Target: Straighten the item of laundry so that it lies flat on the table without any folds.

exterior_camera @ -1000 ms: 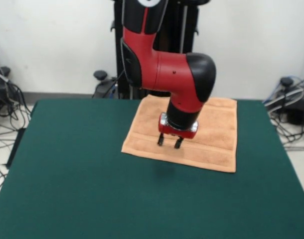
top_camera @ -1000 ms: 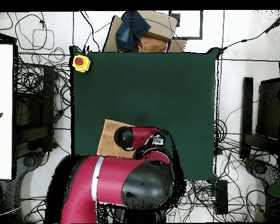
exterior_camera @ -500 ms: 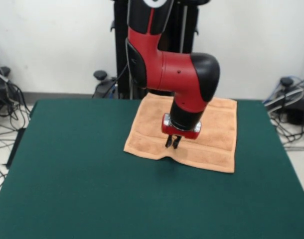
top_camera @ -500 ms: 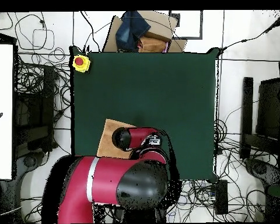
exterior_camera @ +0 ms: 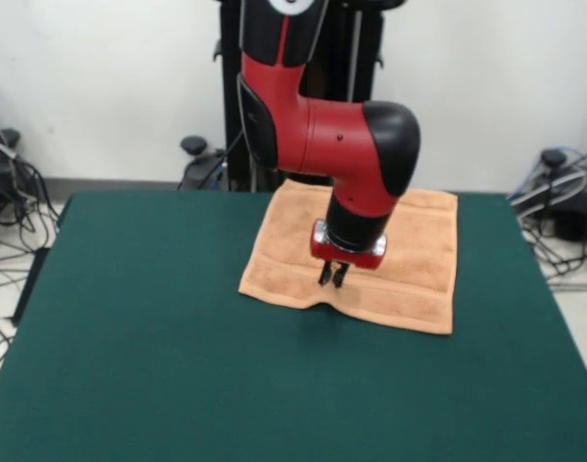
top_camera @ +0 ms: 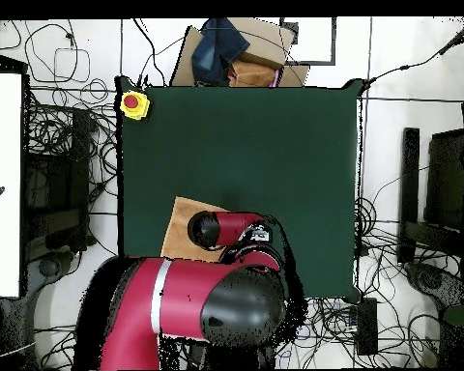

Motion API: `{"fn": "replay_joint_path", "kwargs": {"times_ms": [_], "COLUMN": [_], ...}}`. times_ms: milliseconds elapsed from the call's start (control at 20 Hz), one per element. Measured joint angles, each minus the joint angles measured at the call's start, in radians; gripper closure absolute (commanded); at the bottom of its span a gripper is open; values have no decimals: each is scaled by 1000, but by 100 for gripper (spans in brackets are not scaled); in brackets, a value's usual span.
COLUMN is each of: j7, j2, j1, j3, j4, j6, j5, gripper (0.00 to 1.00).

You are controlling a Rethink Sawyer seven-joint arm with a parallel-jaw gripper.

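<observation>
The item of laundry (exterior_camera: 414, 245), a light orange-tan towel, lies spread at the far middle part of the green table (exterior_camera: 159, 366). Its near edge shows a small pucker just below my gripper (exterior_camera: 332, 279). The gripper points straight down over the towel's near-left part, and its jaws are pressed together, pinching the cloth. In the overhead view only a corner of the towel (top_camera: 181, 224) shows beside the red arm, which hides the rest and the fingertips.
A yellow box with a red button (top_camera: 133, 103) sits at one table corner. A cardboard box with dark cloth (top_camera: 231, 53) stands beyond the table's far edge. Cables cover the floor on both sides (exterior_camera: 563, 241).
The gripper went from open to shut on the towel. The towel's near edge drew in slightly and puckered under the fingers. Since half a second ago almost nothing has moved.
</observation>
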Motion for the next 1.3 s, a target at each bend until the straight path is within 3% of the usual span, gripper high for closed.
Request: {"fn": "replay_joint_path", "kwargs": {"times_ms": [300,650,1300], "j7": [0,0,0], "j2": [3,16,19], "j1": [-1,7,-22], "j3": [-2,-20,-4], "j4": [-1,-19,-44], "j6": [7,63,130], "j5": [26,121,134], "gripper": [100,100,100]}}
